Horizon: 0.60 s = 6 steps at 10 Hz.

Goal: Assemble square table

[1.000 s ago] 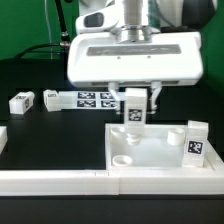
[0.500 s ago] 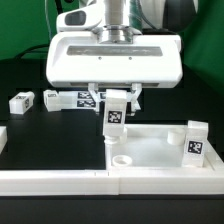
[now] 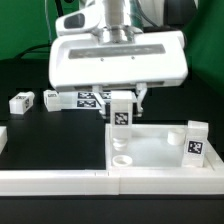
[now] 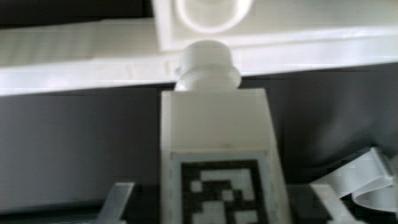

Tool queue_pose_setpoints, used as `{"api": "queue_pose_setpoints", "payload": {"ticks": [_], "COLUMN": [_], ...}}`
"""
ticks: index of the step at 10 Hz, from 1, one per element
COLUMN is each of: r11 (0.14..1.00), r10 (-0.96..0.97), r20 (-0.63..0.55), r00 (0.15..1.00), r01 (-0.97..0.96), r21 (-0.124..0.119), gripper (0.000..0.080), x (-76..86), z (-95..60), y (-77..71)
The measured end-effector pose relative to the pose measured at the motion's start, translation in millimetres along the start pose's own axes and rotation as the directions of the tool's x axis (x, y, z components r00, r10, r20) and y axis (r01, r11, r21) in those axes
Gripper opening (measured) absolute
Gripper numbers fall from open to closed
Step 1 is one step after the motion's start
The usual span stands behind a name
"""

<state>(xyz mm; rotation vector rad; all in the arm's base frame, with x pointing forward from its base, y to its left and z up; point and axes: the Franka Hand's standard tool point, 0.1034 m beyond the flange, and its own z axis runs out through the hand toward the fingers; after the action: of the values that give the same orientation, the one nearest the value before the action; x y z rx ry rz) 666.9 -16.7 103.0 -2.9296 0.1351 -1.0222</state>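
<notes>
This was a robotics lab test rig. A matte black surface [image 3: 40,140] sat before a green backdrop [image 3: 20,30] at upper left. A white robot arm [image 3: 115,55] filled the top centre. Black-and-white tags marked the marker board [image 3: 70,99] left of centre and the leg [image 3: 121,112] at centre.

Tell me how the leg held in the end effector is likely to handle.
The leg looks like moulded plastic, so it is probably stiff and light. Its flat sides suit the end effector, though the smooth surface might slip. Set down upright, its tall narrow shape could tip; the round peg offers little footing.
</notes>
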Motion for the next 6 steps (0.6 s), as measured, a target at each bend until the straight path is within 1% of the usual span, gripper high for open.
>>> {"api": "queue_pose_setpoints", "payload": {"ticks": [1, 4, 6], "r11": [1.0, 1.0, 1.0], "r10": [0.002, 0.003, 0.003], "r20": [-0.001, 0.024, 0.033], "r00": [1.0, 1.0, 0.999], "r01": [-0.002, -0.003, -0.003], "r21": [-0.006, -0.002, 0.0], "gripper": [0.0285, 0.0285, 0.0285], "x": [-5.0, -20.1, -25.1], "z": [5.0, 14.2, 16.0], "y": [3.2, 1.4, 0.0]}}
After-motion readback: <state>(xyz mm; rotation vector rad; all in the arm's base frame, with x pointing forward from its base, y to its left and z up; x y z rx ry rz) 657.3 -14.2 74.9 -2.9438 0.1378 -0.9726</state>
